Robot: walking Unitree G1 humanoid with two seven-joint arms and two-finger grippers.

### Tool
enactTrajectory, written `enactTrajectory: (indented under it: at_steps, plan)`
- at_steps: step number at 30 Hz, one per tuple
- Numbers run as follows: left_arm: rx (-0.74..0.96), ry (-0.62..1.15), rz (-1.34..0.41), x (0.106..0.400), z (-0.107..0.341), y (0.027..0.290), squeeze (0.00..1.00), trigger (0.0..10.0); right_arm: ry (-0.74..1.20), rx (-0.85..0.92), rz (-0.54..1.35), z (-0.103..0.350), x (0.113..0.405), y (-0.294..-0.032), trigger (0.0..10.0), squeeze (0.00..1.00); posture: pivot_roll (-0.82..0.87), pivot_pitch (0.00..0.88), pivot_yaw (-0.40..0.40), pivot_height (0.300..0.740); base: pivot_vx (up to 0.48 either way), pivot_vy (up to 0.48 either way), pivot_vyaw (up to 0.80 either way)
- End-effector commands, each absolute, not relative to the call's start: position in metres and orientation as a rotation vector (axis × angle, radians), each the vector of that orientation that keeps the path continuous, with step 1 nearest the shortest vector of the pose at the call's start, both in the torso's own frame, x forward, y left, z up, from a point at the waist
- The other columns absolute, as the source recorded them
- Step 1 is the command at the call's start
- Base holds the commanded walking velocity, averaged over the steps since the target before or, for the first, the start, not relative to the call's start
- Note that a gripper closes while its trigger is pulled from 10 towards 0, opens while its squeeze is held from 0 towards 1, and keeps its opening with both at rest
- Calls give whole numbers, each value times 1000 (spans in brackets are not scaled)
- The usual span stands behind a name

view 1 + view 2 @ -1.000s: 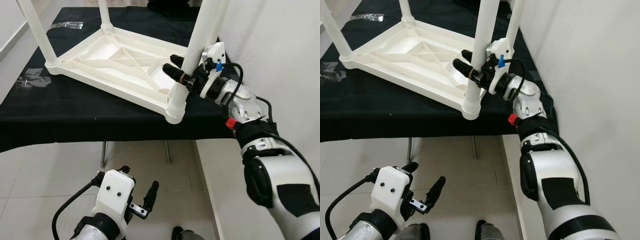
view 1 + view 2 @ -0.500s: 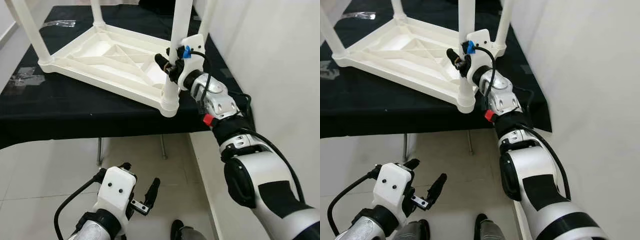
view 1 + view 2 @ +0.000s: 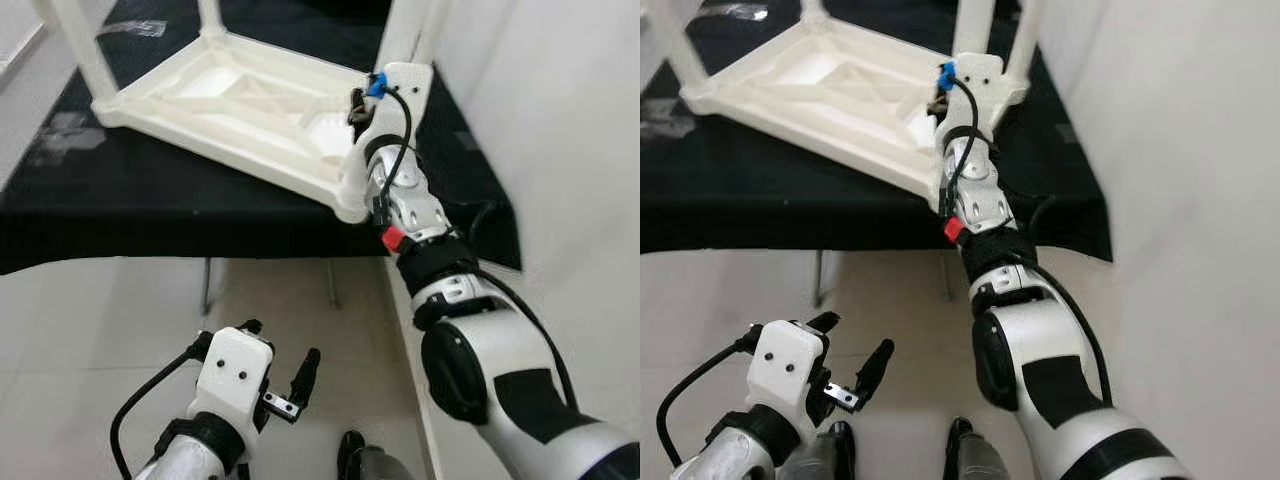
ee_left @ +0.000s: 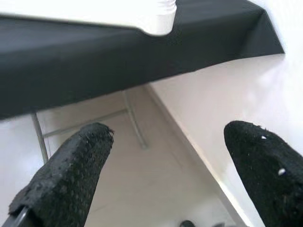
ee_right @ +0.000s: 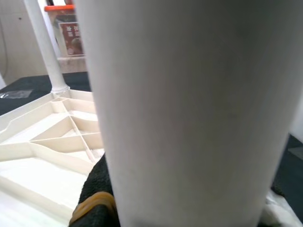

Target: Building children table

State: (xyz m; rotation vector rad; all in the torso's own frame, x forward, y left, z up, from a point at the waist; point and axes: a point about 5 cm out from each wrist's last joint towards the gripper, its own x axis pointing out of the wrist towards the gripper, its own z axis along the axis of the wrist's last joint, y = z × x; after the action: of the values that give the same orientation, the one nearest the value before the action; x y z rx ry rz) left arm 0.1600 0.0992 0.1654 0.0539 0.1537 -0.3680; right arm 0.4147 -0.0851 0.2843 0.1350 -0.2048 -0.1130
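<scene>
The white plastic children's table (image 3: 230, 100) lies upside down on a black-clothed table (image 3: 150, 200), its legs pointing up. My right gripper (image 3: 360, 105) is at the near right corner, shut on the base of the white leg (image 3: 398, 35) just above its socket. In the right wrist view the leg (image 5: 189, 104) stands close before the camera, with one black finger (image 5: 97, 189) pressed against it. My left gripper (image 3: 281, 342) hangs low over the floor, open, its two fingers (image 4: 71, 175) wide apart with nothing between them.
A white wall (image 3: 560, 150) runs close along the right side of the table. Grey tiled floor (image 3: 100, 330) lies in front, with the table's metal frame legs (image 3: 207, 290) under the cloth. A box with an orange lid (image 5: 64, 26) stands at the back.
The head view has stayed nearly the same. My right gripper has kept hold of the leg while its wrist has turned from reaching in sideways to pointing away from me. The left arm hangs as before.
</scene>
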Motion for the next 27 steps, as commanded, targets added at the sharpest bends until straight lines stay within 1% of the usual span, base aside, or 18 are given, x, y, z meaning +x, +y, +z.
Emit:
enactTrajectory:
  at_steps: [1,3,4,5,6,7,8,9,10,12,13,15,17,18,27]
  plan:
    - [58,184,-372,158,161,98,0,10000,-2,190,-177,238,414,-86,10000,0,145,268,-84,740,0,0,0]
    - [34,175,-331,161,162,101,0,10000,-12,273,-379,239,407,-83,10000,0,143,262,-88,740,0,0,0]
    - [34,175,-331,161,162,101,0,10000,-12,273,-379,239,407,-83,10000,0,143,262,-88,740,0,0,0]
    - [26,172,-314,162,162,102,0,10000,-4,297,-490,237,403,-81,10000,0,150,253,-93,740,0,0,0]
    - [26,172,-314,162,162,102,0,10000,-4,297,-490,237,403,-81,10000,0,150,253,-93,740,0,0,0]
    - [22,171,-305,162,162,103,0,10000,16,316,-581,234,398,-73,10000,0,154,251,-93,740,0,0,0]
    - [22,171,-305,162,162,103,0,10000,16,316,-581,234,398,-73,10000,0,154,251,-93,740,0,0,0]
    - [22,172,-304,162,161,102,0,10000,25,316,-636,235,394,-64,10000,0,164,249,-93,740,0,0,0]
    - [22,172,-304,162,161,102,0,10000,25,316,-636,235,394,-64,10000,0,164,249,-93,740,0,0,0]
    - [21,174,-305,161,160,99,0,10000,30,325,-672,243,387,-41,10000,0,191,235,-110,740,0,0,0]
    - [21,174,-305,161,160,99,0,10000,30,325,-672,243,387,-41,10000,0,191,235,-110,740,0,0,0]
    - [22,176,-309,160,159,98,0,10000,48,345,-657,249,384,-27,10000,0,188,221,-116,740,0,0,0]
    - [21,177,-310,159,159,97,0,10000,54,352,-648,251,383,-23,10000,0,186,219,-116,740,0,0,0]
    - [13,181,-314,158,158,95,0,10000,63,364,-608,253,384,-19,10000,0,179,215,-124,740,0,0,0]
    - [3,184,-317,159,157,94,0,10000,93,355,-603,249,384,-18,10000,0,167,219,-129,740,0,0,0]
